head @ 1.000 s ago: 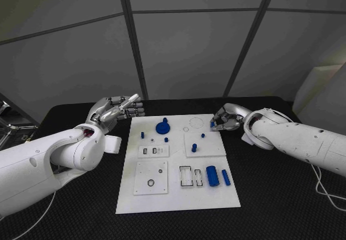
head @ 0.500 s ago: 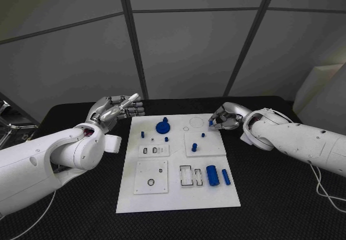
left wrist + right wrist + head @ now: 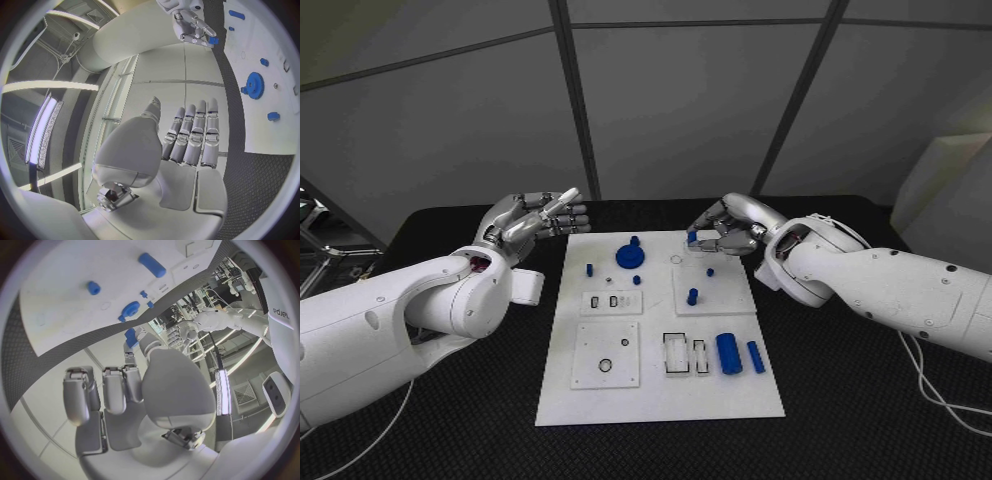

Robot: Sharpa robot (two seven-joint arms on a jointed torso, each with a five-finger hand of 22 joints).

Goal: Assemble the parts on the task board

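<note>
The white task board [image 3: 661, 395] lies in the middle of the black table. My right hand [image 3: 724, 235] hovers over the board's far edge and pinches a small blue part [image 3: 692, 237]; the same hand [image 3: 190, 22] and part [image 3: 213, 40] appear in the left wrist view, and the part [image 3: 132, 337] sits by the thumb tip in the right wrist view. A blue gear [image 3: 630, 256] stands near the far left of the board. My left hand [image 3: 531, 218] is raised beside the board's far left corner, fingers straight, holding nothing.
Small blue pegs [image 3: 692, 296] stand in the board's middle rows. A blue cylinder [image 3: 728, 352] and a blue bar [image 3: 756, 357] lie at the near right, beside outlined slots [image 3: 684, 355]. Black table [image 3: 877, 400] surrounds the board.
My right hand has moved left from the board's far right corner to over its far edge, carrying the small blue part. The left hand has stayed put.
</note>
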